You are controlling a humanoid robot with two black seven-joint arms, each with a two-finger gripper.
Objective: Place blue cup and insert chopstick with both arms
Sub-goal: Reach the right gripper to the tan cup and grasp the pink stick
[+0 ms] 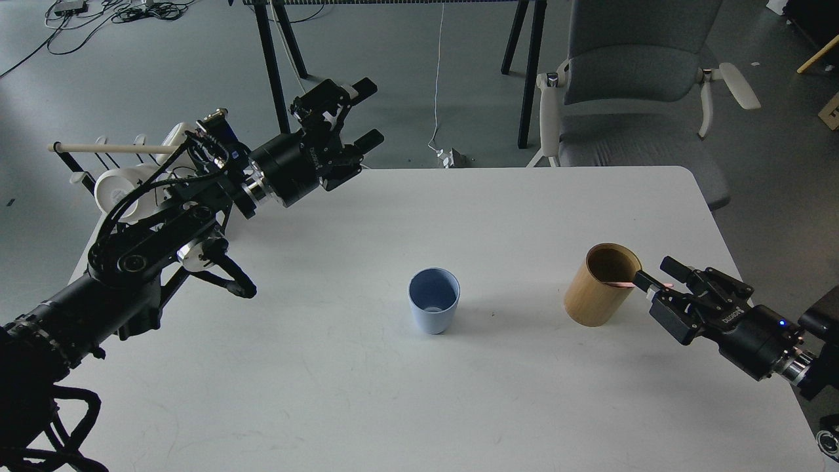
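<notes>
The blue cup stands upright and empty at the middle of the white table. To its right stands a tan bamboo holder. A pink chopstick leans out over the holder's right rim. My right gripper is open at the holder's right rim, with the stick's outer end between its two fingers. My left gripper is open and empty, raised over the table's back-left edge, far from the cup.
A black rack with white mugs and a pale wooden rod stands at the table's left edge, behind my left arm. A grey office chair stands beyond the table's back right. Black frame legs stand behind the table.
</notes>
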